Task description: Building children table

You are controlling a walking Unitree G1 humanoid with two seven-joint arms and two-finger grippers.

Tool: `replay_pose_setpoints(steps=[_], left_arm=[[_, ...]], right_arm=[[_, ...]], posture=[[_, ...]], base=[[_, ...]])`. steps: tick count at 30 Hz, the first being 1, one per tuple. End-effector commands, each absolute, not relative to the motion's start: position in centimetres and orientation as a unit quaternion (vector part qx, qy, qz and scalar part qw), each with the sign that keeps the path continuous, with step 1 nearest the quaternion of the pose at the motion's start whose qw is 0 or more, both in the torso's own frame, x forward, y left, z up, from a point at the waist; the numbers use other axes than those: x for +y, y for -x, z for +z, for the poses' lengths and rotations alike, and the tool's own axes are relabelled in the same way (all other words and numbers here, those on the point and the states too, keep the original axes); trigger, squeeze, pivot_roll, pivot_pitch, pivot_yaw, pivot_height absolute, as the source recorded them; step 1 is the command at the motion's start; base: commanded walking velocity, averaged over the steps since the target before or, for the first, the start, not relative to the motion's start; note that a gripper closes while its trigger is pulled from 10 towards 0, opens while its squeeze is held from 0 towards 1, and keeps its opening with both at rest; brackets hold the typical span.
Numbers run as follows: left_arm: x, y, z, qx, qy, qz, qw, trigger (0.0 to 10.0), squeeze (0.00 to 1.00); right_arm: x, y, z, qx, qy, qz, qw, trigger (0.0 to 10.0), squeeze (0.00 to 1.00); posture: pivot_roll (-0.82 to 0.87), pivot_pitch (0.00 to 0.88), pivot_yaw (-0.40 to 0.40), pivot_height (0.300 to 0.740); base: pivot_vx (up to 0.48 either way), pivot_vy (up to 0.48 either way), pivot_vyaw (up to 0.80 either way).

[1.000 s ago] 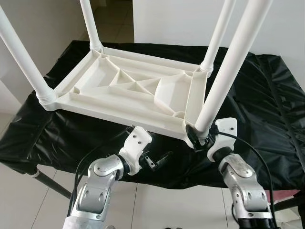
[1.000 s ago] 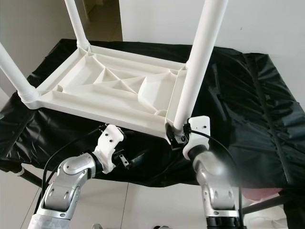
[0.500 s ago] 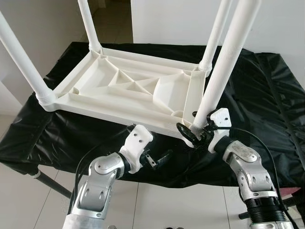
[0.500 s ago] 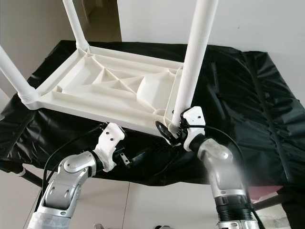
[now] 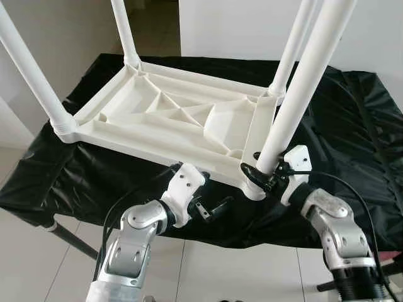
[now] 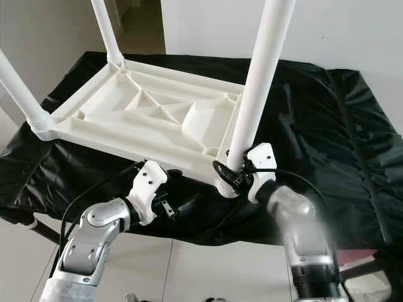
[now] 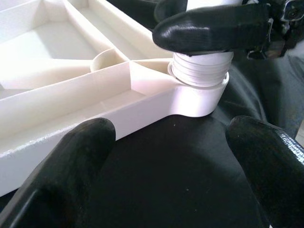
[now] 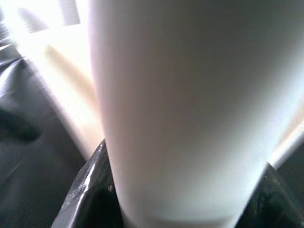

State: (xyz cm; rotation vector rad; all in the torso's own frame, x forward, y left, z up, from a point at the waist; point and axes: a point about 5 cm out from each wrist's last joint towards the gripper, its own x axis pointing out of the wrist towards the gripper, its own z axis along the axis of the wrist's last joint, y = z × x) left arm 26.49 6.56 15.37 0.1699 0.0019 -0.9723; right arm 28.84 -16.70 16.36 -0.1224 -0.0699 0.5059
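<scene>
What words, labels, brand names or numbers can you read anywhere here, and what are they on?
None can be read. The upside-down white table, its near right leg, the black cover and both silver arms carry no legible print. The right gripper grips that leg; the left gripper hangs open beside the table's edge.

White plastic children's table point(image 5: 176, 119) lies upside down on black sheet point(image 5: 340, 126), four legs up.

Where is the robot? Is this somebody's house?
Probably a room in a home: plain white walls, a pale tiled floor, and an upside-down white plastic children's table on a black plastic sheet.
</scene>
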Motion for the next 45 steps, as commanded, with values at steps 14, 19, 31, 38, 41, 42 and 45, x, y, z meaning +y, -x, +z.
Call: replay_pose_setpoints(steps=[14, 19, 31, 38, 41, 42, 45], left_arm=[[7.6, -26.2, 14.6, 0.019, -0.078, -0.387, 0.919, 10.0, 0.00], [8.2, -25.7, 14.3, 0.024, -0.079, -0.379, 0.922, 10.0, 0.00], [8.2, -26.7, 15.0, 0.010, -0.081, -0.378, 0.922, 10.0, 0.00], [8.1, -26.8, 15.1, 0.006, -0.081, -0.385, 0.919, 10.0, 0.00], [8.0, -26.8, 15.1, 0.005, -0.081, -0.389, 0.918, 10.0, 0.00], [7.9, -26.9, 15.2, 0.004, -0.082, -0.390, 0.917, 10.0, 0.00], [7.8, -26.9, 15.2, 0.003, -0.087, -0.393, 0.916, 10.0, 0.00]], right_arm=[[-14.8, -27.2, 13.5, 0.043, -0.017, -0.084, 0.995, 10.0, 0.00], [-12.8, -27.4, 13.9, 0.026, -0.052, -0.042, 0.997, 10.0, 0.00], [-14.7, -28.0, 15.4, -0.015, -0.020, 0.024, 0.999, 10.0, 1.00], [-15.5, -28.6, 15.3, -0.015, 0.018, 0.130, 0.991, 10.0, 0.00], [-15.5, -29.0, 15.6, -0.024, 0.037, 0.173, 0.984, 10.0, 0.00], [-15.6, -29.4, 15.8, -0.032, 0.048, 0.185, 0.981, 10.0, 0.00], [-15.6, -29.9, 16.3, -0.040, 0.061, 0.220, 0.973, 10.0, 0.00]], posture=[[-0.02, 0.167, 0.016, 0.740], [-0.01, 0.157, 0.016, 0.740], [-0.02, 0.119, 0.018, 0.740], [-0.03, 0.111, 0.023, 0.740], [-0.03, 0.109, 0.025, 0.740], [-0.03, 0.109, 0.025, 0.740], [-0.03, 0.100, 0.026, 0.740]], base=[[0.000, 0.000, 0.00], [0.000, 0.000, 0.00], [0.000, 0.000, 0.00], [0.000, 0.000, 0.00], [0.000, 0.000, 0.00], [0.000, 0.000, 0.00], [0.000, 0.000, 0.00]])
